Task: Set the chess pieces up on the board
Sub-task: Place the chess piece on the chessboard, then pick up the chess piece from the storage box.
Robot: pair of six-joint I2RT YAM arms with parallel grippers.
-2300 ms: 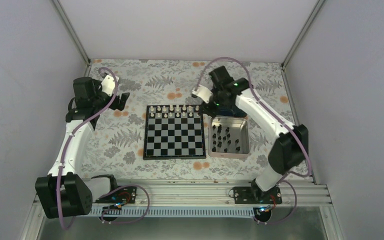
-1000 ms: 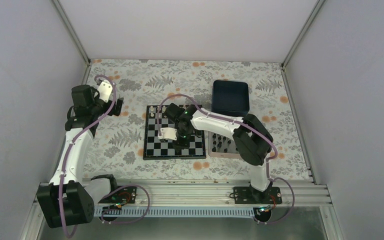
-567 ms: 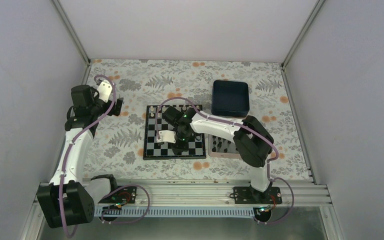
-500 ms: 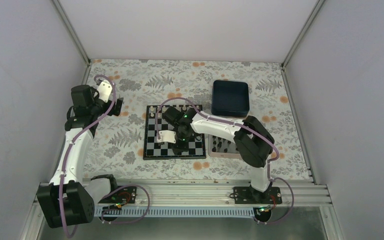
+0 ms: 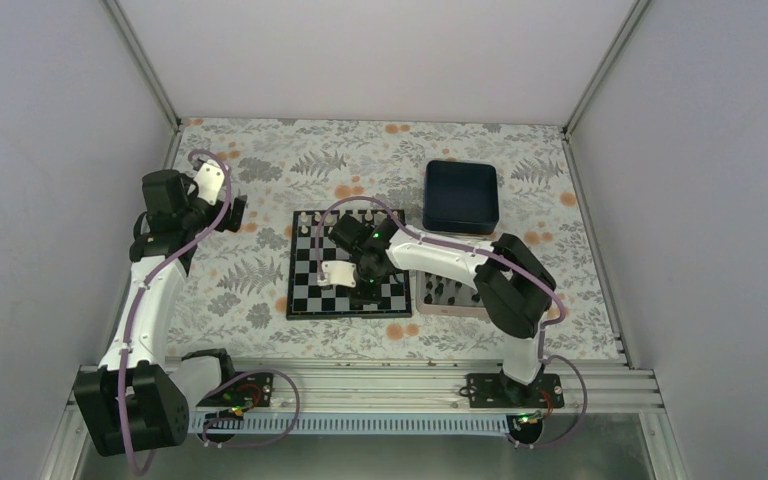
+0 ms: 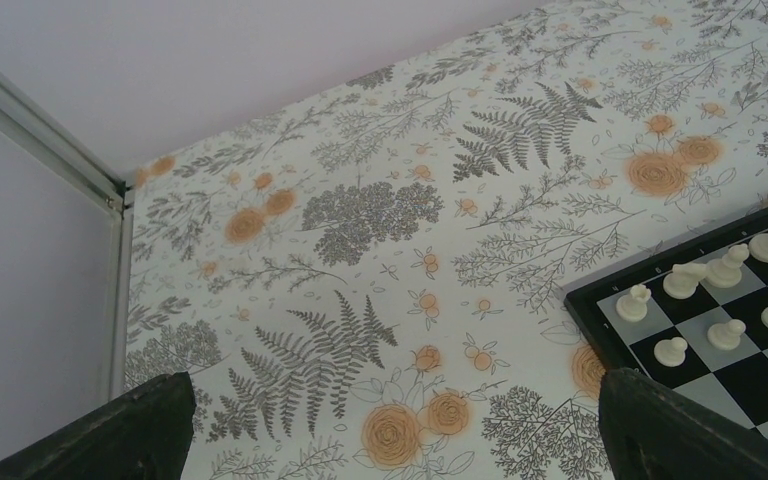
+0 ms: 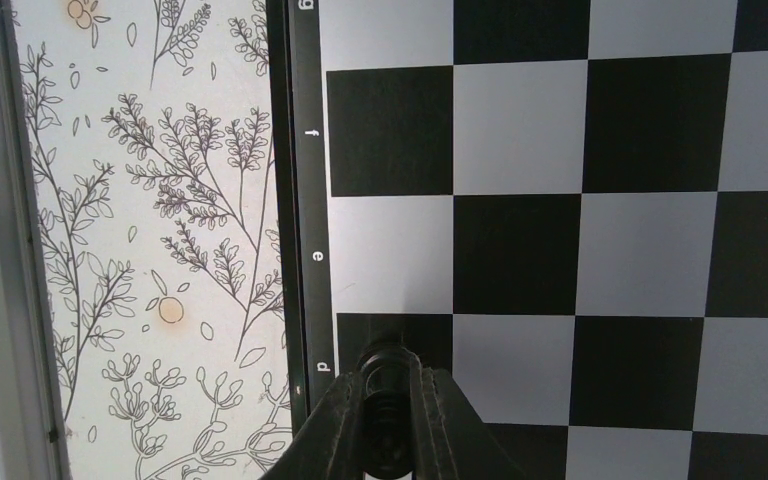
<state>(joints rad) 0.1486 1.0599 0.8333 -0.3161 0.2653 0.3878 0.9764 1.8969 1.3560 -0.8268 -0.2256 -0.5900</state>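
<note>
The board [image 5: 310, 285] lies mid-table, with white pieces [image 5: 352, 219] on its far rows. My right gripper [image 5: 365, 292] hangs over the board's near edge. In the right wrist view the right gripper [image 7: 388, 415] is shut on a black chess piece [image 7: 388, 368], held over the dark edge square by the letter d of the board [image 7: 520, 130]. Several more black chess pieces [image 5: 448, 291] stand in the silver tray [image 5: 424, 301], partly hidden by the arm. My left gripper [image 5: 236, 211] is open and empty left of the board; it also shows in the left wrist view [image 6: 395, 420].
A dark blue square tray [image 5: 460, 196] sits behind the silver tray. The left wrist view shows the board's corner [image 6: 600, 330] with white pieces [image 6: 725, 268], and floral tablecloth [image 6: 380, 210]. White walls stand on three sides.
My right arm swung from the board's far side to its near edge, carrying a black piece and uncovering the blue tray. In the last second it shifted slightly. The left arm barely moved.
</note>
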